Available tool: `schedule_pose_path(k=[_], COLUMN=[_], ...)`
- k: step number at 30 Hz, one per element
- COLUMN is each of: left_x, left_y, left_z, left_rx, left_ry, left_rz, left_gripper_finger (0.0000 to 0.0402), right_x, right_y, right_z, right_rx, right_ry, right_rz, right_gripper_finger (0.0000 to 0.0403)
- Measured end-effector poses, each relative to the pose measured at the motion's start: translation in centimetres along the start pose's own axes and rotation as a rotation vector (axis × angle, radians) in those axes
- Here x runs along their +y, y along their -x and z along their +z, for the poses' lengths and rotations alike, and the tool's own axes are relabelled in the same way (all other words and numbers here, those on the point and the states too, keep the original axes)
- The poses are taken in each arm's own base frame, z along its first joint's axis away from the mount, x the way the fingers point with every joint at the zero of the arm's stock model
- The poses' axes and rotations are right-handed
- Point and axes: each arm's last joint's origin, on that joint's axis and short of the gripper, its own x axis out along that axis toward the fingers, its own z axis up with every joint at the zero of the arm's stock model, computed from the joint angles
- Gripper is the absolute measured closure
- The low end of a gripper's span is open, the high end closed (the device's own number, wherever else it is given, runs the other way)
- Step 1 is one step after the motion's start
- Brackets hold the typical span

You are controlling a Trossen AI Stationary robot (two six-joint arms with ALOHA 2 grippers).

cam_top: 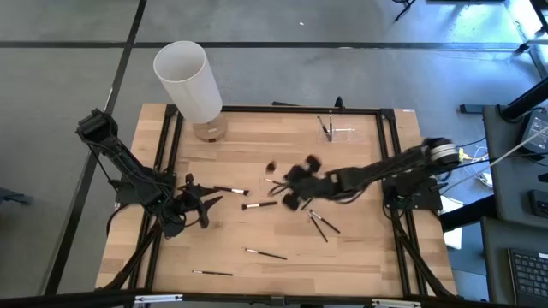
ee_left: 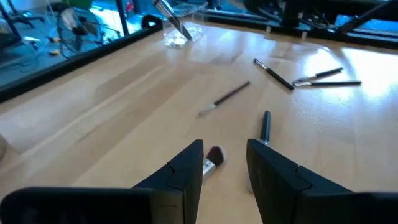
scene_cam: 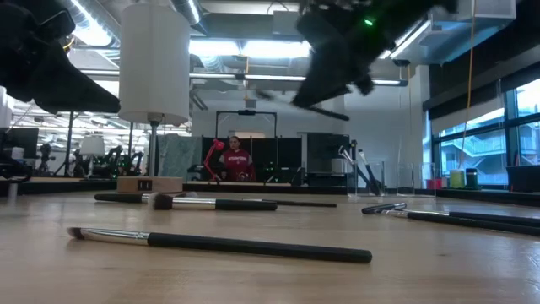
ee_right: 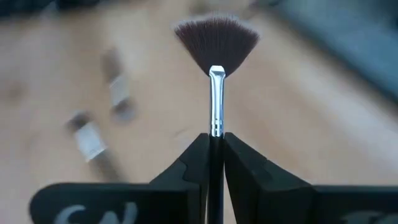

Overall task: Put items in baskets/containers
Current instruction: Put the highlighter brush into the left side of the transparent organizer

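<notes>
My right gripper [ee_right: 216,138] is shut on a fan brush [ee_right: 216,74] with a silver ferrule and a dark fan of bristles. It hovers over the table's middle [cam_top: 291,181] and shows high above the tabletop in the low view [scene_cam: 337,42]. My left gripper [ee_left: 225,163] is open and well above the table's left part [cam_top: 195,201]. A tufted brush [ee_left: 214,155] lies flat on the wood below and beyond its fingertips, untouched. More black-handled brushes [cam_top: 259,205] [cam_top: 318,224] [cam_top: 265,253] lie flat on the table. The clear holder [cam_top: 334,130] stands near the far right edge with brushes in it. My right gripper pinches the fan brush between its two fingers on the black handle just behind the silver ferrule [ee_right: 216,127]. The fingers lie along the brush. Ferrule and fan stick out straight past the fingertips, and the brush is lifted clear of the table.
A tall white cylinder [cam_top: 188,81] stands on a small wooden base at the far left edge. A black frame rail [cam_top: 390,171] borders the table. Two brushes [ee_left: 323,78] cross on the wood toward the right arm. A person in red [scene_cam: 234,160] sits far behind the table.
</notes>
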Motion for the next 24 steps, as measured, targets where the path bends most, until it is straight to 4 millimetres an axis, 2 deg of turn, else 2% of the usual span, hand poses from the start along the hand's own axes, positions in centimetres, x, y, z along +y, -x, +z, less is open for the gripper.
schedule_pose_path(k=[8, 13, 16, 20, 24], left_x=[0.1, 0.3, 0.4, 0.6, 0.8], left_y=[0.0, -0.4, -0.7, -1.0, -1.3], left_z=[0.1, 0.3, 0.3, 0.4, 0.5], left_rx=[-0.044, -0.048, -0.041, -0.031, -0.028], left_ry=[-0.056, -0.084, -0.098, -0.105, -0.123], left_rz=[0.041, 0.070, 0.084, 0.098, 0.119], left_gripper_finger=[0.0284, 0.0284, 0.0284, 0.0284, 0.0284], right_x=[-8.8, -13.8, -16.6, -19.0, -20.1], right_y=[2.3, 1.7, 1.3, 0.9, 0.3], right_z=[-2.6, -4.2, -5.2, -6.3, -6.8], right_rx=[-0.282, -0.437, -0.543, -0.564, -0.526], right_ry=[-0.074, -0.150, -0.196, -0.211, -0.179], right_rz=[-0.350, -0.408, -0.379, -0.342, -0.362], right_gripper_finger=[0.0355, 0.0365, 0.0367, 0.0362, 0.0360])
